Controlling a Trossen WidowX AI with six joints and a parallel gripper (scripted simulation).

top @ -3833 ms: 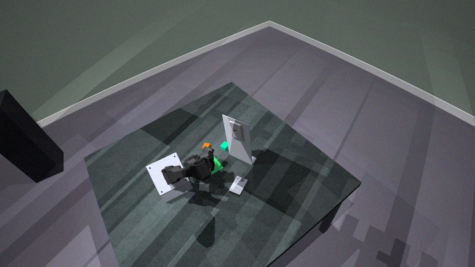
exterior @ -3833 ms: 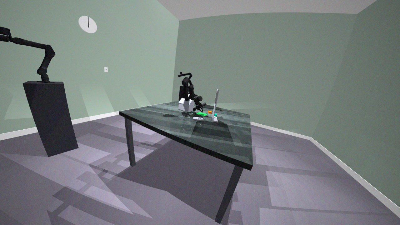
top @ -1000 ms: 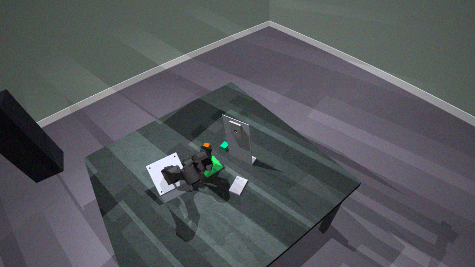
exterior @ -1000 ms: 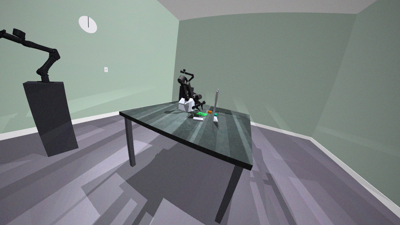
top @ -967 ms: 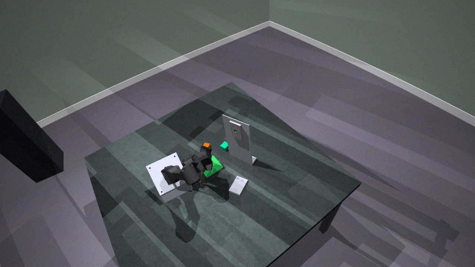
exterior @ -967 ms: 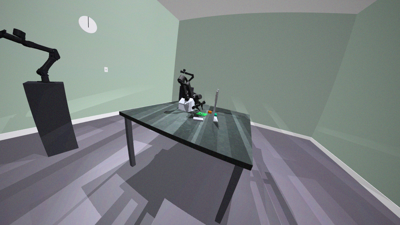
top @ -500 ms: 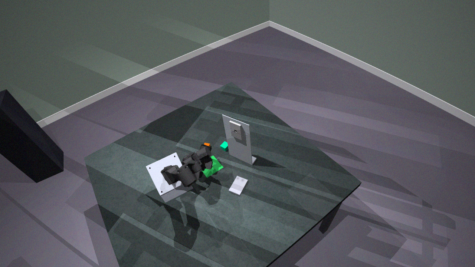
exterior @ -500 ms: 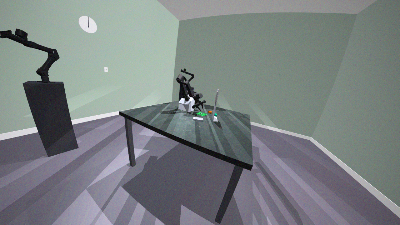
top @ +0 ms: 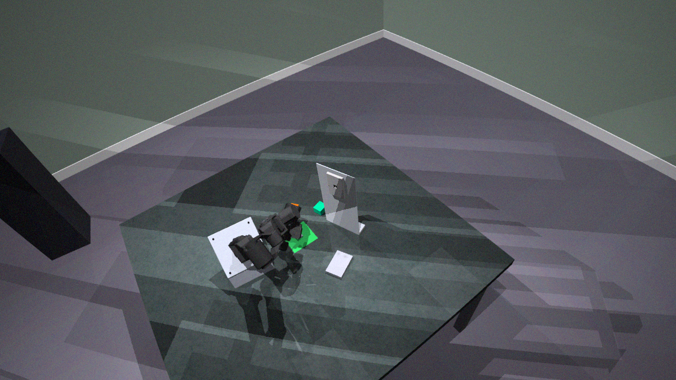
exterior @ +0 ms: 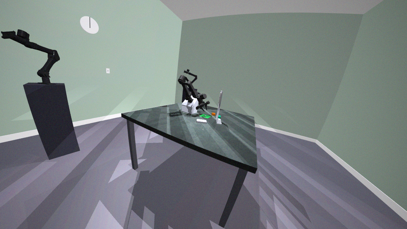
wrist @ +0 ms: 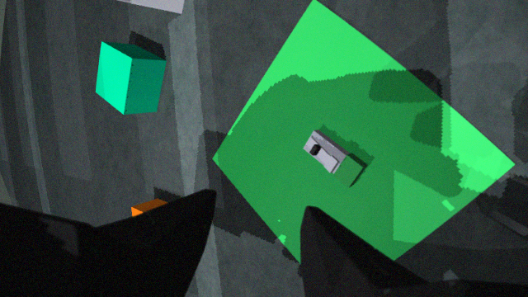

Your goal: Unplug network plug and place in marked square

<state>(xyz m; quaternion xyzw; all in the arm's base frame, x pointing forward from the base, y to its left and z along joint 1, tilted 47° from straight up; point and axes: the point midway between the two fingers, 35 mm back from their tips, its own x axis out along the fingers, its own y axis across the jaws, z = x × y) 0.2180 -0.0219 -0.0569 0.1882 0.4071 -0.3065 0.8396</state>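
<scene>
The small grey plug lies on the marked green square, near its middle in the wrist view, with a dark spot on one end. My gripper is partly open, with nothing between its fingertips. It is above the table, and the plug shows beyond the fingertips, nearer the right one. The upright panel stands apart from the gripper. Its socket shows a dark opening with no plug visible in it. In the top view the arm hides part of the square.
A teal cube stands near the panel. An orange block is partly behind the left finger in the wrist view. A flat white block lies beyond the square.
</scene>
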